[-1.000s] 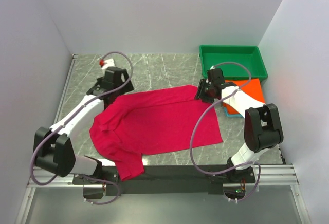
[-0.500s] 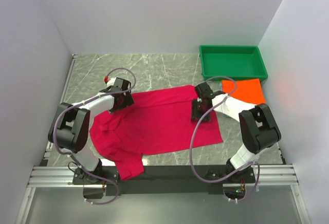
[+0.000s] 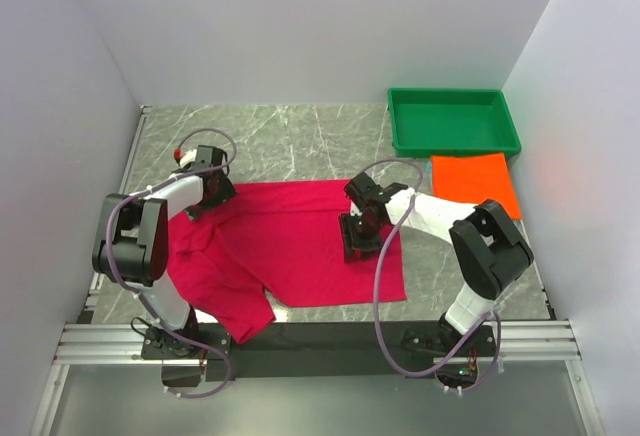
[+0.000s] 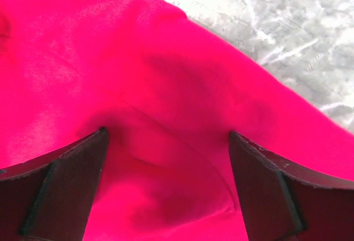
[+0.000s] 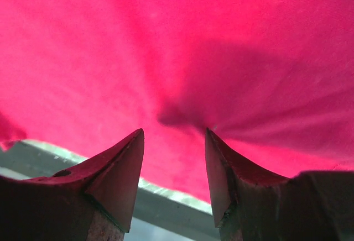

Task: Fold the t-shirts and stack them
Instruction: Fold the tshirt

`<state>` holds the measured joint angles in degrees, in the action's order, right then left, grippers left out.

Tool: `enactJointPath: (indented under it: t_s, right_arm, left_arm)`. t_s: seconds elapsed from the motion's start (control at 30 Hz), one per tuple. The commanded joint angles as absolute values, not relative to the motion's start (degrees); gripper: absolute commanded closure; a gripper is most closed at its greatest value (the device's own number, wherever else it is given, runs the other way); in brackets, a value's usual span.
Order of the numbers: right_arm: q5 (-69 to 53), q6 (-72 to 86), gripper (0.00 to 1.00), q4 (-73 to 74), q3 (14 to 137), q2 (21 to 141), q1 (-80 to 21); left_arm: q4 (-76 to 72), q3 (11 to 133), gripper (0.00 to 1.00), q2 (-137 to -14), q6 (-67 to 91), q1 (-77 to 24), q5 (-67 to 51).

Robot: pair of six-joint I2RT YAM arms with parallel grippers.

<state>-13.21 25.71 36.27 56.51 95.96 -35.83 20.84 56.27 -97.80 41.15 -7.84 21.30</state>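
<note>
Claw-first, from above: shows the left claw (image 3: 212, 188) spread wide and pressed on the far left corner of the crimson-pink soft cloth t-shirt (image 3: 290, 246); shows the right claw (image 3: 360, 239) low on that shirt's middle; places the shirt spread but rumpled on the grey marbled table (image 3: 300, 136), one sleeve trailing toward the near rail; places the bright orange folded t-shirt (image 3: 472, 178) flat just on the near side of the green plastic tray (image 3: 452, 94), apart from the crimson one; finds a teal shirt under the orange one.

From the left wrist: confirms the left claw (image 4: 166, 136) released, jaws far apart, tips sunk into crimson cloth with a soft bulge between, nothing clamped.

From the right wrist: shows the right claw (image 5: 174, 132) about half closed, a pucker of cloth drawn up between the tips; cannot tell whether pinched or merely pushed.

Risk, as judgement: could drag the whole shirt instead of folding it, should the wide left claw fail to pin its corner; could drop the fold, should the right tips catch only one layer.

Against half a second earlier: has carried the right claw inward and drawn the shirt's right edge with it; has sent the left claw out to the far left corner; leaves orange shirt and tray unmoved.
</note>
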Motion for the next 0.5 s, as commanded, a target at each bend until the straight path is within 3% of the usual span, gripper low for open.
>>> enactJointPath:
  t_s: [0.0,0.13,0.27,0.47]
  right_arm:
    - [-12.86,24.79,0.45,37.88,61.43,92.73,-35.16]
    - [-11.33,25.13,0.49,34.29,63.55,87.99,-23.17]
    - [-18.60,32.57,0.55,24.11,60.21,85.96,-10.94]
    - [-22.32,40.15,0.55,12.31,58.97,89.91,-2.38]
  left_arm:
    - [21.01,58.01,0.04,-92.82,37.02,-8.78,20.74]
    - [18.38,59.50,0.02,-86.15,30.95,-15.36,22.40]
    - [12.49,61.26,0.06,-83.42,26.73,-23.71,18.74]
    - [1.61,66.60,0.15,-89.37,15.14,-39.79,17.93]
